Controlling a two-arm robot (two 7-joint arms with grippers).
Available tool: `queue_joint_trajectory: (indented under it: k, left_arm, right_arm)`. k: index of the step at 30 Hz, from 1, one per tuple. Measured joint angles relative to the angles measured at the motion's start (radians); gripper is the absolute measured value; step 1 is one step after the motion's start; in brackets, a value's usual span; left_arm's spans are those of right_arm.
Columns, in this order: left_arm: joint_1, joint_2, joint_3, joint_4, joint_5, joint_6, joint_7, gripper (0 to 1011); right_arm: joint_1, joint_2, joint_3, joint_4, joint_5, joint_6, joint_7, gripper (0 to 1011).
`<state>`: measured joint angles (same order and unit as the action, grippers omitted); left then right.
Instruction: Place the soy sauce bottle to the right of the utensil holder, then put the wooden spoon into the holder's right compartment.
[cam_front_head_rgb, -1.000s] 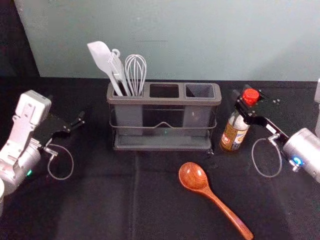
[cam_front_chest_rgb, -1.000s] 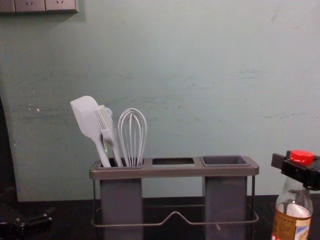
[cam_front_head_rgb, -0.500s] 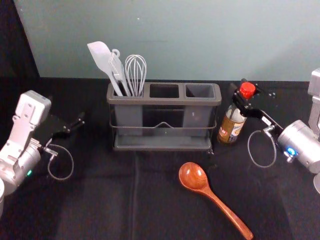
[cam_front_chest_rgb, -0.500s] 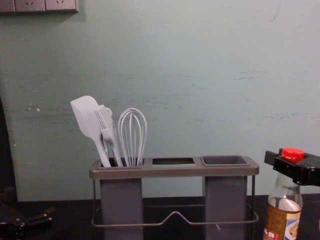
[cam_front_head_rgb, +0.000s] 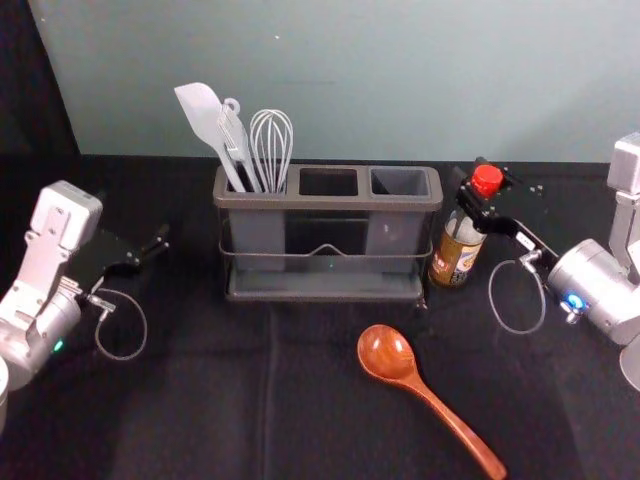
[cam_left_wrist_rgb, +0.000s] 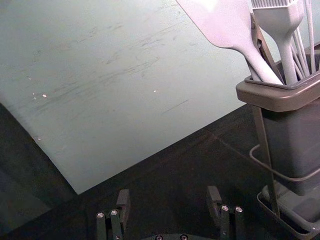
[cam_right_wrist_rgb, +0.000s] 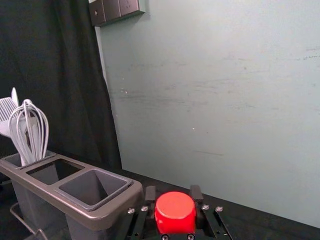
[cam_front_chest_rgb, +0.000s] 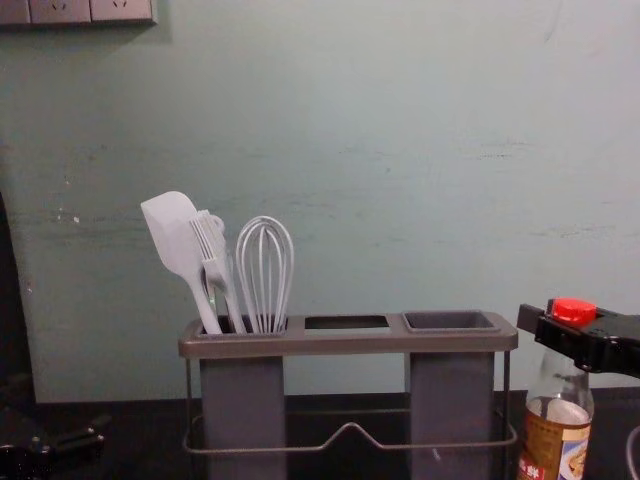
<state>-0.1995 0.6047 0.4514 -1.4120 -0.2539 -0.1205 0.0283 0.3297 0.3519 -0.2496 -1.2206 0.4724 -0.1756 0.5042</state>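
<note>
In the head view, the grey wall (cam_front_head_rgb: 350, 80) stands behind the dark table (cam_front_head_rgb: 200, 400). The utensil holder (cam_front_head_rgb: 327, 203) is at the centre; its middle and right compartments are vacant. The right gripper (cam_front_head_rgb: 480, 192), at the right of this view, is closed around the neck of the soy sauce bottle, under its red cap. The left gripper (cam_front_head_rgb: 148, 250) is at the left, its two fingers wide apart with nothing between. The wooden spoon (cam_front_head_rgb: 387, 352) lies at the lower right, its bowl towards the centre. The soy sauce bottle (cam_front_head_rgb: 454, 263) is just beside the holder's right end, its top leaning slightly rightward in the chest view. In the left compartment stand the white spatula (cam_front_head_rgb: 203, 112), the whisk (cam_front_head_rgb: 271, 140) and the brush (cam_front_head_rgb: 236, 140).
</note>
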Motion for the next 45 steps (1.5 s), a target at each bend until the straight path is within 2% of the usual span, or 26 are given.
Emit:
queue_joint_trajectory:
  k: [4, 7, 8, 10, 13, 14, 18, 21, 26, 32, 40, 45]
  left_arm:
    - [0.0, 0.0, 0.0, 0.0, 0.0, 0.0, 0.0, 1005]
    - [0.0, 0.0, 0.0, 0.0, 0.0, 0.0, 0.0, 1005]
    - [0.0, 0.0, 0.0, 0.0, 0.0, 0.0, 0.0, 1005]
    - [0.0, 0.0, 0.0, 0.0, 0.0, 0.0, 0.0, 1005]
    - [0.0, 0.0, 0.0, 0.0, 0.0, 0.0, 0.0, 1005]
    - [0.0, 0.0, 0.0, 0.0, 0.0, 0.0, 0.0, 1005]
    - [0.0, 0.0, 0.0, 0.0, 0.0, 0.0, 0.0, 1005]
    - [0.0, 0.0, 0.0, 0.0, 0.0, 0.0, 0.0, 1005]
    - [0.0, 0.0, 0.0, 0.0, 0.0, 0.0, 0.0, 1005]
    - [0.0, 0.0, 0.0, 0.0, 0.0, 0.0, 0.0, 1005]
    - [0.0, 0.0, 0.0, 0.0, 0.0, 0.0, 0.0, 1005]
    - [0.0, 0.0, 0.0, 0.0, 0.0, 0.0, 0.0, 1005]
  right_arm:
    - [0.0, -0.002, 0.0, 0.0, 0.002, -0.001, 0.0, 539]
    - [-0.001, -0.002, 0.002, -0.006, 0.005, -0.001, 0.002, 599]
    - [-0.005, 0.001, 0.003, -0.019, 0.005, -0.001, 0.002, 659]
    - [-0.011, 0.007, 0.004, -0.033, 0.004, -0.001, 0.001, 718]
    - [-0.029, 0.021, 0.012, -0.075, 0.003, -0.001, -0.001, 812]
    - [-0.029, 0.021, 0.012, -0.075, 0.003, -0.001, -0.001, 812]
    - [-0.06, 0.041, 0.025, -0.136, 0.004, 0.0, -0.01, 947]
    - [-0.087, 0.062, 0.027, -0.187, -0.023, -0.007, -0.028, 1002]
    - [-0.144, 0.094, 0.035, -0.286, -0.069, -0.022, -0.047, 1004]
    - [-0.194, 0.12, 0.033, -0.365, -0.088, -0.032, -0.035, 1004]
    - [-0.25, 0.149, -0.008, -0.438, -0.103, -0.039, 0.015, 1004]
    - [-0.266, 0.156, -0.045, -0.448, -0.113, 0.004, 0.02, 1004]
